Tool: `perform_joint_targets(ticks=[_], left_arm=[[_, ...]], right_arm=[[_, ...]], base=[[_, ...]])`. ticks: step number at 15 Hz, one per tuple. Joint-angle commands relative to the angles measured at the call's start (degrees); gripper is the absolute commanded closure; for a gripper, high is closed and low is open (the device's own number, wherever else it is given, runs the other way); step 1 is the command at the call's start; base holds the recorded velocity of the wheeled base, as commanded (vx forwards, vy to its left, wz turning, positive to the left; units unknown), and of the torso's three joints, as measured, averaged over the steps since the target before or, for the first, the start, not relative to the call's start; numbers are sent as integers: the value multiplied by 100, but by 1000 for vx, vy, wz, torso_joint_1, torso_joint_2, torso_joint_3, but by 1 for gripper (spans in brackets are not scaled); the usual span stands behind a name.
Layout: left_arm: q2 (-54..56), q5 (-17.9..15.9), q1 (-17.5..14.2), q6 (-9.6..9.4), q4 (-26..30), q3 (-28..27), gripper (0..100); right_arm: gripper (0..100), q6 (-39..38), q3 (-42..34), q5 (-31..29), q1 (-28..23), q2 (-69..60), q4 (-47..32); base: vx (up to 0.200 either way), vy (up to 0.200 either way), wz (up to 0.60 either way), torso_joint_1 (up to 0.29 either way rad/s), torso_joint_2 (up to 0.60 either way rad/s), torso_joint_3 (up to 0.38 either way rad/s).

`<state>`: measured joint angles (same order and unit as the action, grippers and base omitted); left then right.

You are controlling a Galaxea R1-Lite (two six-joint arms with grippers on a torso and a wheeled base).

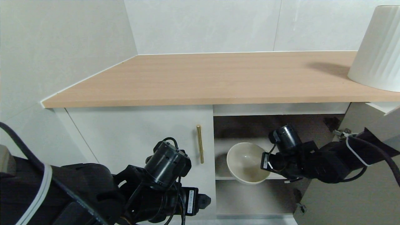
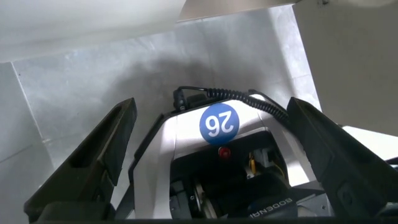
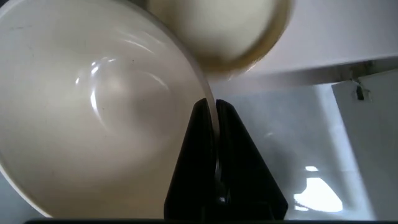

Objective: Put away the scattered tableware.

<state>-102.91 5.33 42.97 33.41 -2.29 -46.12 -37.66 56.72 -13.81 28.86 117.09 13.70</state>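
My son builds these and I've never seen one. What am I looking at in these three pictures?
A two-armed robot. The wide picture is from its head camera, looking down at a wooden counter with a white lampshade and an open cupboard below. The other two come from cameras on its wrists. The right pincer is clamped on the rim of a cream bowl at the cupboard shelf. The left pincer is open, holding nothing.

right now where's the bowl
In the head view the bowl is at the open cabinet's shelf, right of the gold handle, rim pinched by the right gripper.
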Motion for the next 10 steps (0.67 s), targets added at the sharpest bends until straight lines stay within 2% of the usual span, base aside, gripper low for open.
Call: perform_joint_targets(ticks=[1, 10], left_arm=[[17, 3, 1, -2, 1, -3, 0], [17, 3, 1, 7, 1, -3, 0]], right_arm=[[100, -145, 269, -43, -231, 279, 1], [100, -629, 1078, -306, -750, 1176, 18]], base=[[0, 0, 0, 0, 0, 0], [0, 0, 0, 0, 0, 0]])
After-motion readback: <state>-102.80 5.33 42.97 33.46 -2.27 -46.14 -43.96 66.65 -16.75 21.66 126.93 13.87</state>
